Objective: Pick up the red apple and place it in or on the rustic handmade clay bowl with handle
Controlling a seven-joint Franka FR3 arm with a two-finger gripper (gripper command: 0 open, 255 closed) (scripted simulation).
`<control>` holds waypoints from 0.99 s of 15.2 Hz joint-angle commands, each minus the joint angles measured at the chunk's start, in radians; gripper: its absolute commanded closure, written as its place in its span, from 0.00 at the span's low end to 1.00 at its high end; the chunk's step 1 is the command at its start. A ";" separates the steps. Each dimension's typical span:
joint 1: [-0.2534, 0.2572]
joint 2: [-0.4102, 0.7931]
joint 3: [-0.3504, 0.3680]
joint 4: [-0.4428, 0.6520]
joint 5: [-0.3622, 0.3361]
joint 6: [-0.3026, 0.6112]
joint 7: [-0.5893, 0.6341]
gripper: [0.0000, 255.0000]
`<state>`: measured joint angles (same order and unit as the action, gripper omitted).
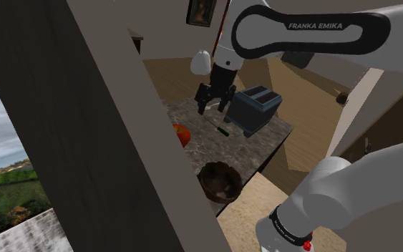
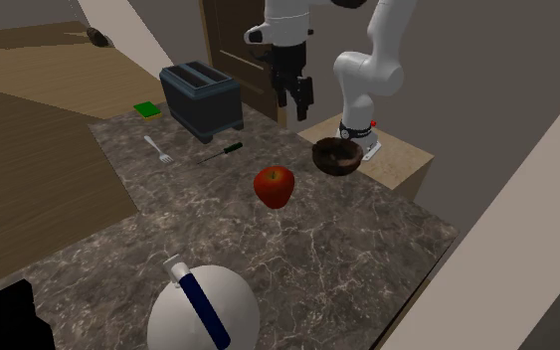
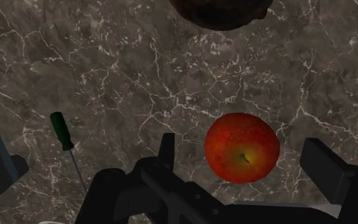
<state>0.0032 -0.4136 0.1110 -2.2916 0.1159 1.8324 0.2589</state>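
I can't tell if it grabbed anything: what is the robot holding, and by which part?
Nothing is held. The all-black two-finger gripper hangs open above the round red apple, which lies untouched on the dark marbled tabletop.

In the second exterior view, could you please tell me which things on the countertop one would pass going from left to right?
Fork → screwdriver → apple → bowl.

Red apple (image 2: 275,186), glossy, upright with stem dimple up, on the dark marbled counter (image 2: 297,249), dark brown rough clay bowl (image 2: 337,167) upright nearby, apart.
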 commanded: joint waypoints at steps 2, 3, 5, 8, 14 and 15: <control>0.001 0.119 0.033 0.051 -0.018 0.057 0.050 0.00; 0.002 0.160 0.043 0.072 -0.027 0.072 0.068 0.00; 0.004 0.242 0.060 0.119 -0.048 0.098 0.103 0.00; 0.009 0.367 0.081 0.198 -0.085 0.127 0.158 0.00; 0.012 0.393 0.082 0.154 -0.091 0.196 0.164 0.00; 0.012 0.397 0.083 0.145 -0.091 0.209 0.165 0.00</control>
<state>0.0151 -0.0205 0.1932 -2.1365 0.0256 2.0266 0.4226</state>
